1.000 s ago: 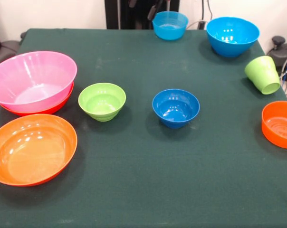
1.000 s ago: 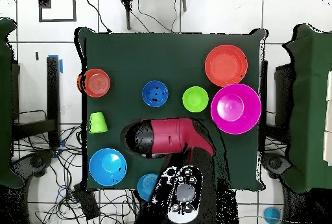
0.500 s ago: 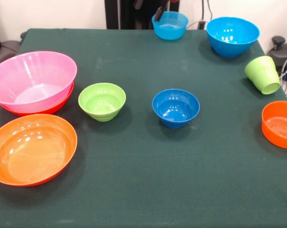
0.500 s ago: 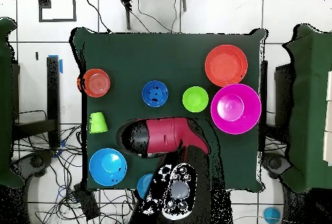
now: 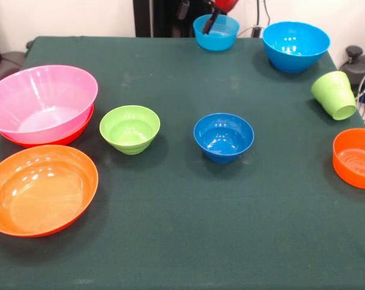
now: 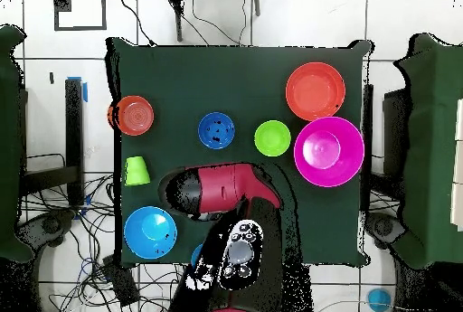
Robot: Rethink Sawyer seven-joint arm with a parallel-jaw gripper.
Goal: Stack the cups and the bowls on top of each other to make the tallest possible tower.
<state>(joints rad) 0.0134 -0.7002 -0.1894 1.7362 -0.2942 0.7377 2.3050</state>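
Front view: we are looking across the table (image 5: 188,229) at the pieces, all sitting apart except one pair. At the left, the big pink bowl (image 5: 42,103) is resting inside a shallow orange bowl (image 5: 61,140), the only tower so far. A second shallow orange bowl (image 5: 40,188) is lying just in front of it, with the small lime bowl (image 5: 130,128) and the dark blue bowl (image 5: 223,136) toward the middle. Two sky blue bowls, a smaller (image 5: 216,31) and a larger (image 5: 295,45), are standing at the far edge, the green cup (image 5: 335,95) is lying tipped near the right edge, and a smaller orange bowl (image 5: 356,158) is sitting in front of it. We are seeing no orange cup. The claw (image 5: 210,21) is hanging at the top edge, over the smaller sky blue bowl; it is apart.

We are judging the risks as follows: that bowl is sitting at the table's edge, so a glancing descent could be pushing it off; glossy walls could be slipping from a pinch; the tipped cup could be rolling if nudged
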